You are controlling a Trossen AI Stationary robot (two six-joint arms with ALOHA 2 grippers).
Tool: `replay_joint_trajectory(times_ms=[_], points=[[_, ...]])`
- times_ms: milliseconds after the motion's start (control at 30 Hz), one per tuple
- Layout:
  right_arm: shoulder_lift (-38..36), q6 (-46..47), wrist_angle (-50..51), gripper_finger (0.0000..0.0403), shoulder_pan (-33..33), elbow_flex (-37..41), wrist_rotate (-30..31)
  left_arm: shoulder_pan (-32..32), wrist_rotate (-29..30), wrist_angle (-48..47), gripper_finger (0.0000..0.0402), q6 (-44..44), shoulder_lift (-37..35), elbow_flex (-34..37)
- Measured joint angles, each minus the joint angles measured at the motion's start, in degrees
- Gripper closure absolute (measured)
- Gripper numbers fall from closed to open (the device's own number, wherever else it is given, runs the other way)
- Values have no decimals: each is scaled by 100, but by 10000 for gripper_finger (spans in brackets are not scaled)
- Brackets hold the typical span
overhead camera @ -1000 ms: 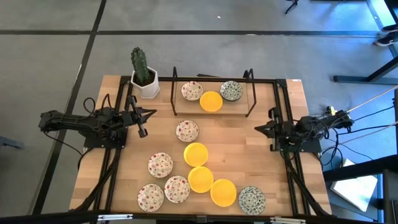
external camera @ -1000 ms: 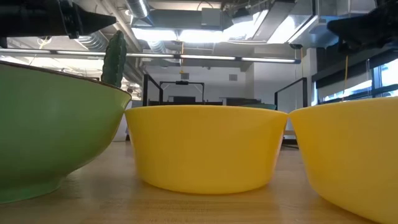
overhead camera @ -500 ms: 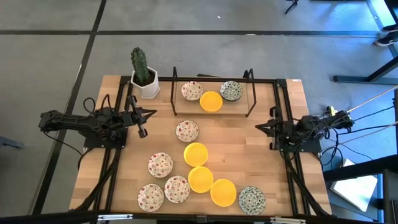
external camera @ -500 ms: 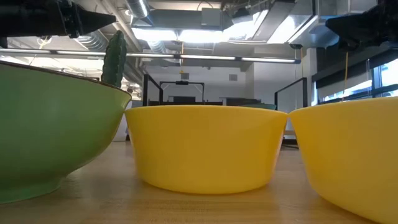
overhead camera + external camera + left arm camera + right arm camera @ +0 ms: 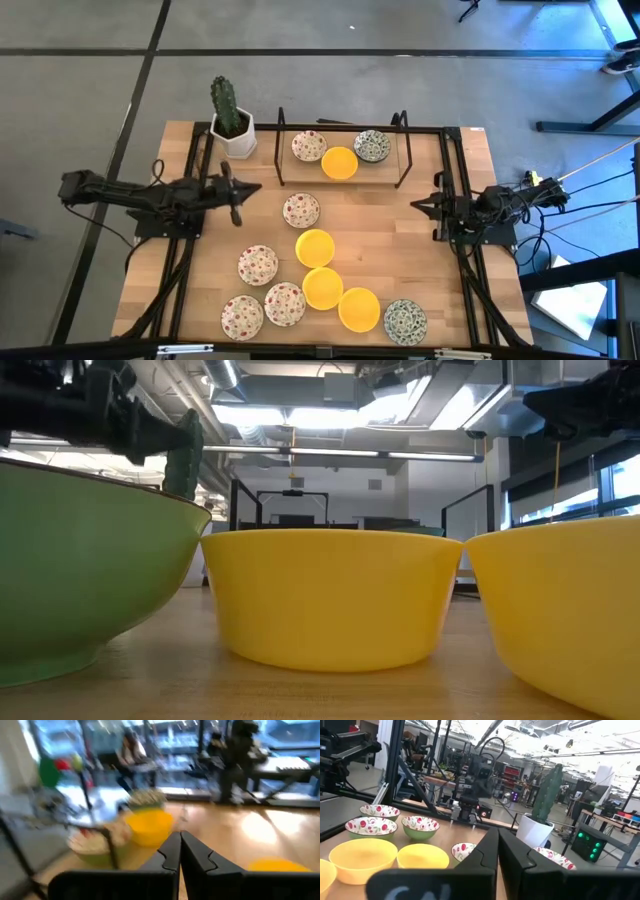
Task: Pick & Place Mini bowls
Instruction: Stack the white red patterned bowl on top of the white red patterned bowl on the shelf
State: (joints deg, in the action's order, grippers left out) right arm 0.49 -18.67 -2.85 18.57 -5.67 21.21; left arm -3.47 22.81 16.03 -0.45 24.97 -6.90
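— Where were the mini bowls?
— Spread over the wooden table [image 5: 400,230]. Three sat inside the black wire rack [image 5: 340,150] at the far edge: a red-speckled bowl [image 5: 308,146], a yellow bowl [image 5: 339,163] and a blue-green patterned bowl [image 5: 372,146]. Another red-speckled one [image 5: 300,210] lay just in front of the rack, with a yellow one [image 5: 315,248] nearer. Clustered along the near edge: three more red-speckled, two more yellow touching each other, and one blue-green at the right end.
— And the tools?
— Left tool [image 5: 236,190] hung above the table, just left of the lone speckled bowl, fingers pressed together, holding nothing. Right tool [image 5: 418,207] waited at the right side, well apart from the bowls, fingers likewise closed and empty.
— Anything else?
— Only a cactus in a white pot [image 5: 231,124] at the far left corner.
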Motion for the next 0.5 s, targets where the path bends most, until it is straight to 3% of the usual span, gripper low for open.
replay_joint_trajectory(times_ms=[200, 300, 500], points=[[0, 473, -14, 389, 2, -2, -41, -759, 552, -542, 396, -258, 579, -272], [0, 510, -87, 389, 2, -4, -44, -1169, 1112, -1639, 389, -758, 878, -876], [0, 292, -594, 389, 2, -9, -42, -2030, 1067, -4474, 363, -2437, 1934, -2658]])
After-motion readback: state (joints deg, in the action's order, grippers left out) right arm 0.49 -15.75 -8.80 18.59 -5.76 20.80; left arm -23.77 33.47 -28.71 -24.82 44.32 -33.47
